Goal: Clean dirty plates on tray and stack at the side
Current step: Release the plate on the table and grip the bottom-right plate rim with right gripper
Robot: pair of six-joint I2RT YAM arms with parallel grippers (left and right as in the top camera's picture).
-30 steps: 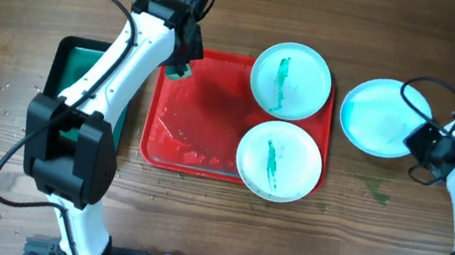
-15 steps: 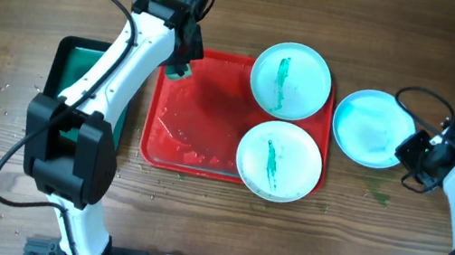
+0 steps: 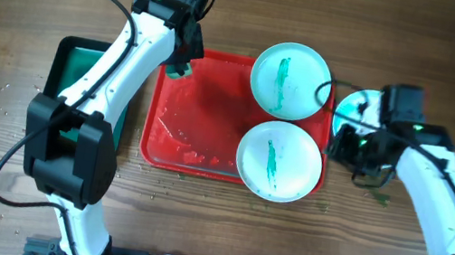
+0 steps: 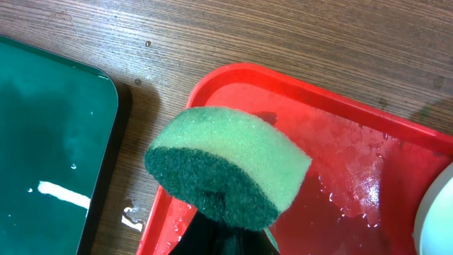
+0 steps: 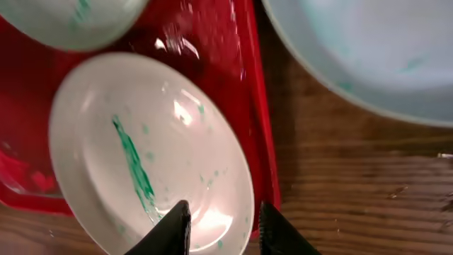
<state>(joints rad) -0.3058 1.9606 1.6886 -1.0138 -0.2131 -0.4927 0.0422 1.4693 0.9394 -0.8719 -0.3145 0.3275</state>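
Two on red tray (image 3: pixel 203 105): far plate (image 3: pixel 290 80), near plate (image 3: pixel 279 160); third plate (image 5: pixel 368 49) just off it. My right pincer (image 5: pixel 223 230) gapes over near plate's rim; left pincer (image 3: pixel 181 63) clenches green sponge (image 4: pixel 226 166).

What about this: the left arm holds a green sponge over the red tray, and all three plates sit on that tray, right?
Not all three. Only the far plate and the near plate sit on the tray; the third plate lies on the table beside it, as the overhead view shows. The left gripper does hold the sponge over the tray.
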